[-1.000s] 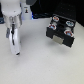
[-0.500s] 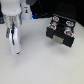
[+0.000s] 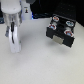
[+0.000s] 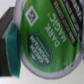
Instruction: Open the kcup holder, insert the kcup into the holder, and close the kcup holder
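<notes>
Here the gripper (image 3: 14, 44) hangs over the white table (image 3: 40, 67) on the exterior view's left; whether it is apart or clamped cannot be told. In the wrist view the kcup (image 4: 47, 42) fills the frame just beneath it, green top facing the camera. The kcup holder (image 3: 61, 30) sits well apart, at about 2 o'clock from the gripper, with pods showing.

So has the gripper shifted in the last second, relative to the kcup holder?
No clear move. In the exterior view the gripper hangs at the same spot, well off to the view's left of the kcup holder.
</notes>
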